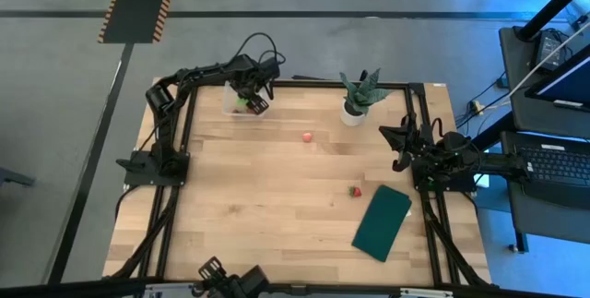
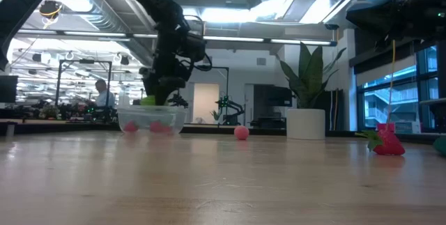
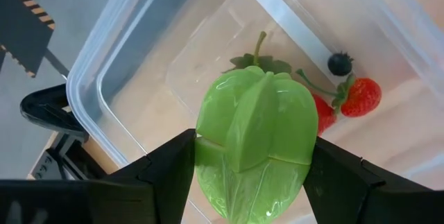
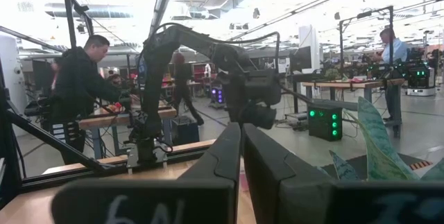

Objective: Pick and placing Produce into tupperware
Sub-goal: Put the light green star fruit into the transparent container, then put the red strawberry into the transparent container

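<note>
Two strawberries (image 3: pixel 350 99) in tupperware (image 3: pixel 111 64), one half hidden behind green piece (image 3: pixel 255 141)

A potted plant (image 1: pixel 358 100) and a dark green mat (image 1: pixel 382 222) sit on the wooden table (image 1: pixel 258 206).

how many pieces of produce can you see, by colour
red strawberries: 3, two in the clear plastic rectangular tub (one at), one on the wooden table
pink round fruit: 1
green lumpy fruit: 1, held over the tub
dark small berry: 1
total: 6
</note>
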Controlling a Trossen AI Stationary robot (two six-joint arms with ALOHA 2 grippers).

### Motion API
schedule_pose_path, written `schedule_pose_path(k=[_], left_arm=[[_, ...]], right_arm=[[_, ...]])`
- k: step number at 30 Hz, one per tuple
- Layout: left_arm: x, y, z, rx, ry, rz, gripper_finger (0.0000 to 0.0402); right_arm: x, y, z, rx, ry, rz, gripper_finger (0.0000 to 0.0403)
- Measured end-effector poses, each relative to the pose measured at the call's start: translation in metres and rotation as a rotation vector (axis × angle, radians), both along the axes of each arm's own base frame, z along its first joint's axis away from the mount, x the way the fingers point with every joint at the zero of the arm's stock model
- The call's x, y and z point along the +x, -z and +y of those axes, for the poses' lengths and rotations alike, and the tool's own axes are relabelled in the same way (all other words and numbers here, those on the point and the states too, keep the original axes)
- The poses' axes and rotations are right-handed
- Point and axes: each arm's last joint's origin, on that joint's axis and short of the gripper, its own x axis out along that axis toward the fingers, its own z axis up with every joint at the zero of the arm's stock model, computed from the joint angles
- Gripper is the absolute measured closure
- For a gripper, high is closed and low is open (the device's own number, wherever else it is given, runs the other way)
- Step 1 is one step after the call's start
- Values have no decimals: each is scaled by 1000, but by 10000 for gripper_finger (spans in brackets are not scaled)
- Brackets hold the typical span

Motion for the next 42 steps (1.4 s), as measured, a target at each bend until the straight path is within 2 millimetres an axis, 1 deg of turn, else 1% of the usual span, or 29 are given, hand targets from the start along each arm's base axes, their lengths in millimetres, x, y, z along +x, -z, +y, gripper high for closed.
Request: schedule_pose_path(k=[5, 10, 13, 17, 21, 28, 32, 35, 39, 42], left_arm=[[-2, 0, -1, -18, 14, 21, 163], [-3, 0, -3, -41, 2, 25, 129], [-4, -1, -2, 53, -49, 77, 107], [-3, -4, -5, 67, -5, 90, 95], [2, -10, -15, 25, 82, 65, 96], [8, -37, -41, 80, 158, 1, 96], [12, -56, -62, 114, 262, -36, 94], [17, -67, -79, 146, 306, -77, 93], [21, -76, -100, 173, 362, -103, 93], [25, -78, -113, 175, 403, -113, 93]], right_arm=[[0, 0, 0, 1, -1, 0, 381], [0, 0, 0, 3, -1, -1, 381], [0, 0, 0, 3, -1, -1, 381], [0, 0, 0, 3, -1, -1, 381], [0, 0, 0, 3, -1, -1, 381], [0, 0, 0, 3, -1, -1, 381], [0, 0, 0, 3, -1, -1, 381], [0, 0, 0, 3, -1, -1, 381], [0, 0, 0, 3, -1, -1, 381], [0, 0, 0, 3, -1, -2, 381]])
